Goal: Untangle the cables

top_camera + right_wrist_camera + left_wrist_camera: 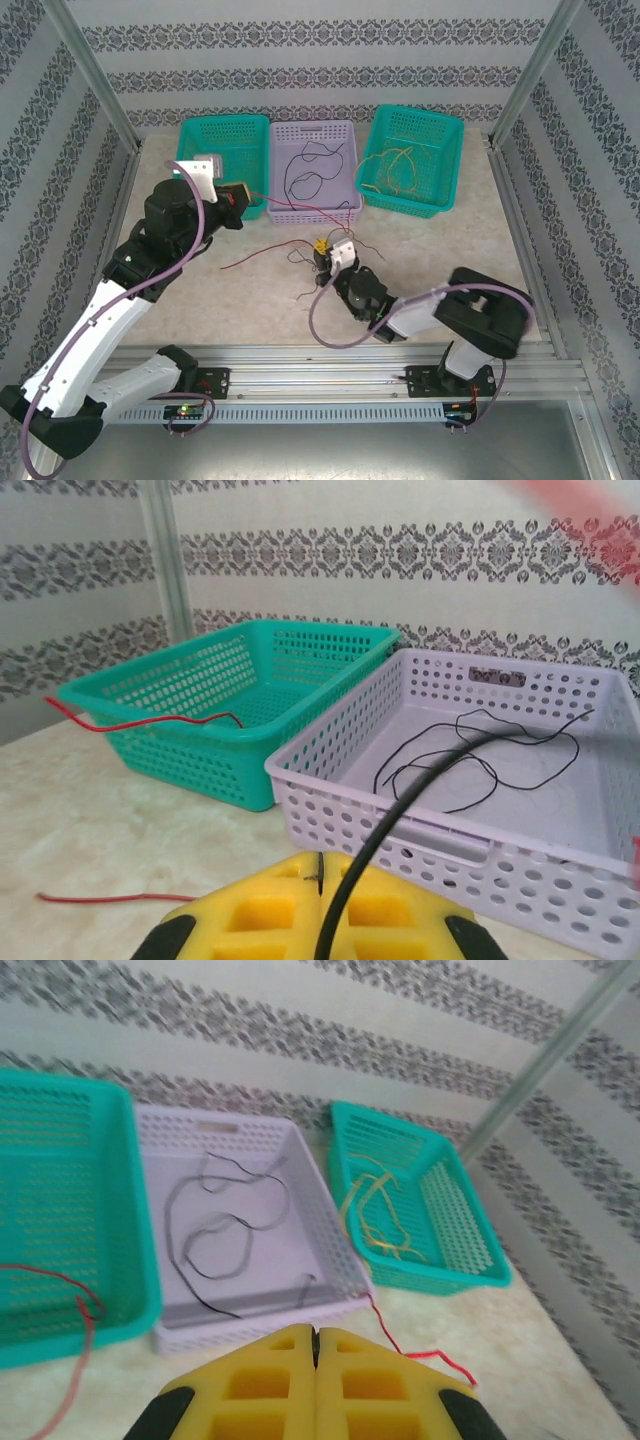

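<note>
A small tangle of cables [318, 262] lies mid-table. My right gripper [322, 248] [320, 862] is shut at it, with a thin dark strand in the seam of the jaws. A black cable [400, 800] arcs up over its right finger. My left gripper [243, 194] [315, 1335] is shut in front of the left teal basket [225, 121]. A red cable [300, 203] [420, 1355] runs straight from its fingertips to the purple basket's front right corner. Another red cable [260, 257] [110, 897] lies loose on the table.
Three baskets stand in a row at the back. The purple basket [312, 124] holds black cables [215, 1230]. The right teal basket [415, 110] holds yellow cables [375, 1210]. A red cable [50, 1275] lies in the left teal one. Metal posts and patterned walls close in the table.
</note>
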Controlling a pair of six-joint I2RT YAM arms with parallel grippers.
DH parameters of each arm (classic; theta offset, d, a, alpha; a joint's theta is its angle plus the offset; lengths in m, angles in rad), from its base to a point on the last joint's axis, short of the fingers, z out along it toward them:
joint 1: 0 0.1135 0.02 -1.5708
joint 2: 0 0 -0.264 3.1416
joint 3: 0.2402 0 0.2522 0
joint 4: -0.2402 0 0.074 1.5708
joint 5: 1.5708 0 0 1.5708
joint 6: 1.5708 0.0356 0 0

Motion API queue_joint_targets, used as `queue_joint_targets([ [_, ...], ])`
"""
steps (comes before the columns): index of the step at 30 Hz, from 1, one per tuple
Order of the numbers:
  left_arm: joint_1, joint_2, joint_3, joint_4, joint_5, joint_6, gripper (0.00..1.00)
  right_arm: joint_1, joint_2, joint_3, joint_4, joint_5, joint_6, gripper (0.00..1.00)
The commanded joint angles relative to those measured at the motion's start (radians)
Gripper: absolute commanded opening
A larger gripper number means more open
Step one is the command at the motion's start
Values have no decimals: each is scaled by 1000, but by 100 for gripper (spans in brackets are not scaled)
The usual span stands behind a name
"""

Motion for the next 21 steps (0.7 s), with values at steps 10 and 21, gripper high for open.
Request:
queue_joint_targets([
  [10, 70, 149, 257, -84, -451, 260, 0, -70, -790, -146, -619, 14, -35, 0],
  [21, 151, 358, 408, 94, -621, 508, 0, -109, -910, 234, -981, -47, -171, 0],
])
